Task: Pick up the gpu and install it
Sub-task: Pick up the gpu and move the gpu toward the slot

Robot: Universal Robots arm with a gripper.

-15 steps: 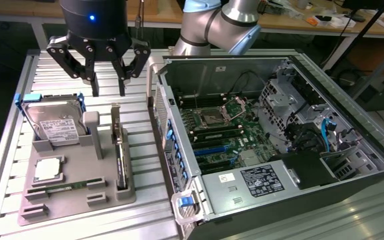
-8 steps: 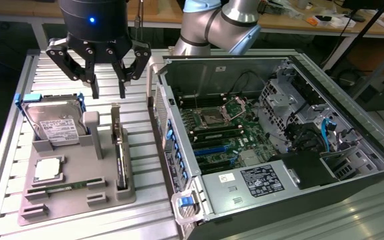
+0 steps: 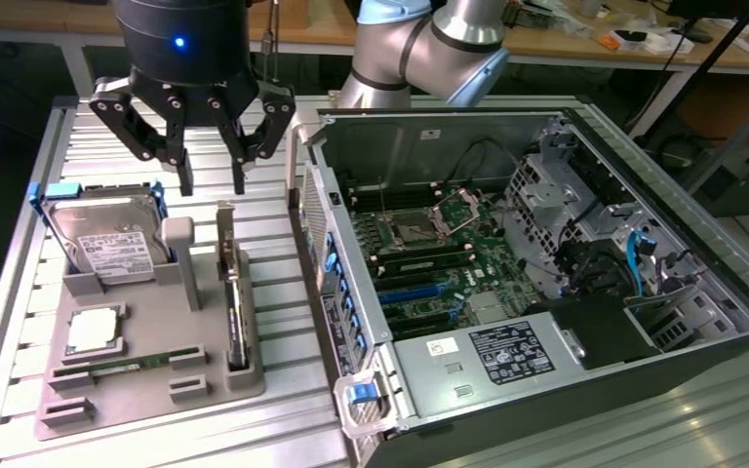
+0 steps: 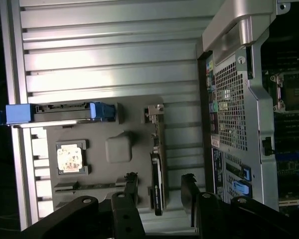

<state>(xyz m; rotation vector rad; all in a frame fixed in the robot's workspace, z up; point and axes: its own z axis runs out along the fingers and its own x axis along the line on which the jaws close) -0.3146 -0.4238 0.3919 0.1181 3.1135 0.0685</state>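
The gpu (image 3: 231,292) stands on its long edge in a slot at the right side of the grey holder tray (image 3: 153,395), with its silver bracket at the far end. My gripper (image 3: 211,187) hangs a little above the card's far end. Its fingers are open and nothing is between them. In the wrist view the gpu (image 4: 158,172) appears edge-on as a thin dark strip, in line with the gap of the gripper (image 4: 159,186). One black fingertip (image 4: 131,183) lies on either side of it.
The tray also holds a silver hard drive (image 3: 108,244) with blue clips, a CPU (image 3: 95,330) and a RAM stick (image 3: 128,366). The open computer case (image 3: 505,263) lies close on the exterior view's right, motherboard exposed, with its wall (image 4: 229,99) beside the tray. The ribbed metal table (image 3: 284,429) carries everything.
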